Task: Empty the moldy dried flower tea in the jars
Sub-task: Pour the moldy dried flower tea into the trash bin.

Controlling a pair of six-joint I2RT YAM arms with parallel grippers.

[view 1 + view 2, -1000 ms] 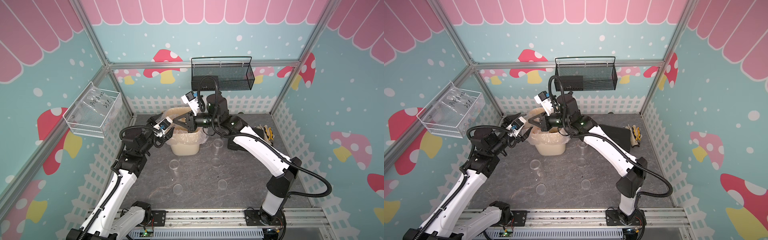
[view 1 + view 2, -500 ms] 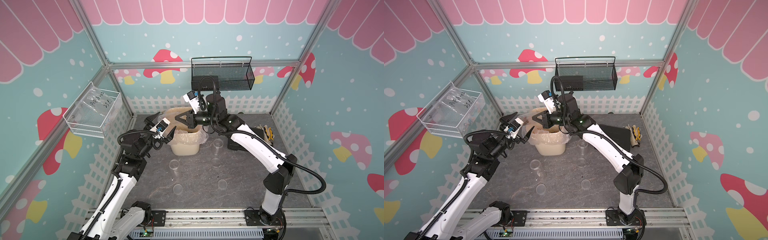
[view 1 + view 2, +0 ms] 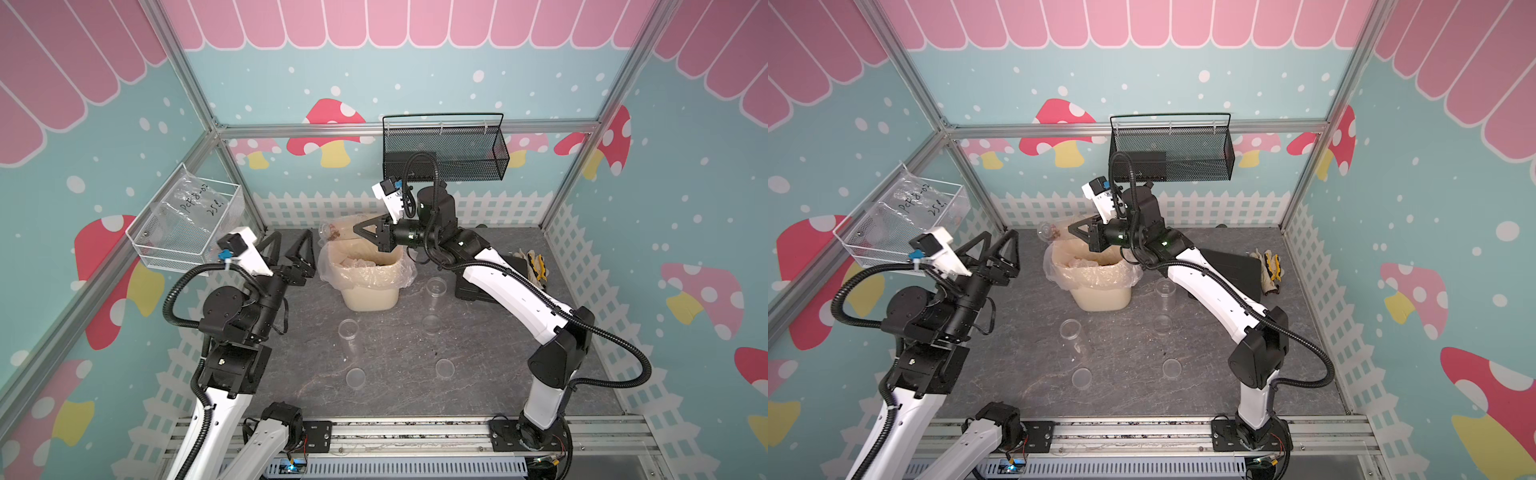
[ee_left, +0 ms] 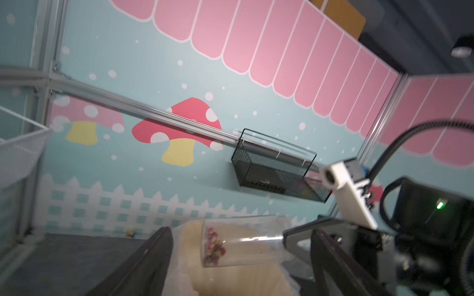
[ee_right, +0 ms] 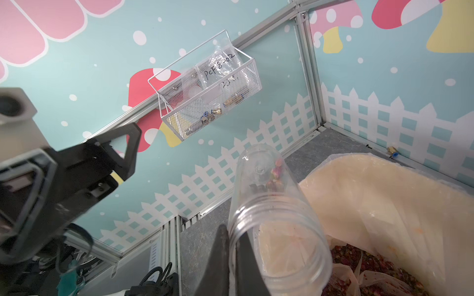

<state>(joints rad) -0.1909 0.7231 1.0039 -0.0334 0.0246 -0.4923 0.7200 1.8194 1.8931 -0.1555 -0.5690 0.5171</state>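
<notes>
In both top views the right claw [image 3: 358,230] is seen closed on the mouth of a clear jar [image 3: 334,232]. The jar is held about level over the far side of the cream bin [image 3: 370,299], with its closed base turned away from the arm. The left claw [image 3: 292,237] is spread wide and empty just beside the bin, near the jar's base but not touching it. Two other jars [image 3: 1073,336] are left upright on the surface [image 3: 395,353], well apart from both claws, and nothing can be made out inside them. In the left wrist view the dried flower tea [image 4: 214,246] is shown heaped against the closed base of the jar, with none of it near the mouth. In the right wrist view the thin wall at the threaded rim is seen pinched between the jaws, apparently one inside the mouth and one outside, and reddish petals [image 5: 372,271] are visible lying in the bin's liner. The jar is judged to be light, stiff and smooth, so a slip from so narrow a pinch is to be feared if it is shaken hard. It is best taken by the rim wall or the round body. The tea is judged dry, light and crumbly, and likely to slide out once the mouth is tipped below the base.
</notes>
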